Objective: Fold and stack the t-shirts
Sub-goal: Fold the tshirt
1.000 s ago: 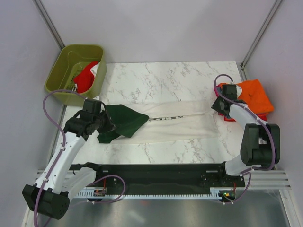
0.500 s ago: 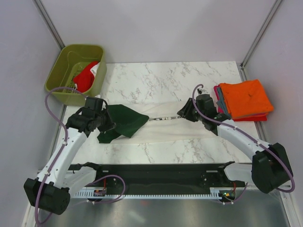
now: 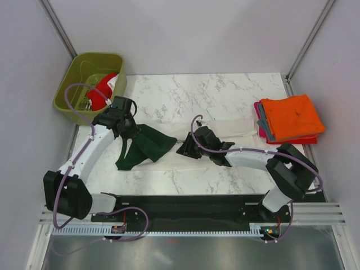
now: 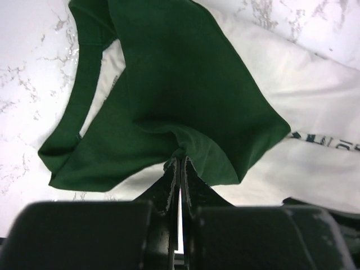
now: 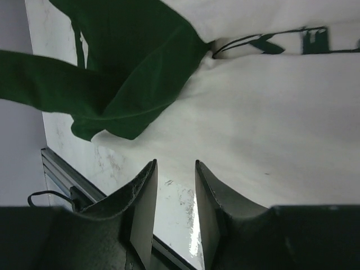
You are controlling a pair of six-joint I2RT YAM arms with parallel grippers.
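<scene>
From above, the cream t-shirt [image 3: 230, 130] lies spread across the middle of the marble tabletop [image 3: 197, 95], its length running left to right. Its dark green sleeve [image 3: 149, 143] is bunched up at the left end. The left gripper [image 3: 128, 132] holds that green cloth lifted, and the right gripper [image 3: 185, 149] is low over the shirt's middle, near its near edge. A folded orange t-shirt [image 3: 292, 115] tops a small pile at the right edge of the tabletop. At the far left corner an olive bin [image 3: 95, 55] holds a red t-shirt [image 3: 100, 93].

In the left wrist view, the left gripper [image 4: 179, 164] has its fingers [image 4: 170, 180] pressed together on a fold of the green sleeve [image 4: 185, 84], which is drawn up to a peak between them. The cream body [image 4: 315, 101] stretches away to the right, with a strip of black print [image 4: 323, 142] showing.

In the right wrist view, the right gripper [image 5: 173, 175] has its fingers [image 5: 143, 194] apart, a clear gap between them, just above the cream cloth [image 5: 270, 112] and close to its hem. It is unclear whether the tips touch the cloth. The green sleeve [image 5: 135, 62] lies beyond.
</scene>
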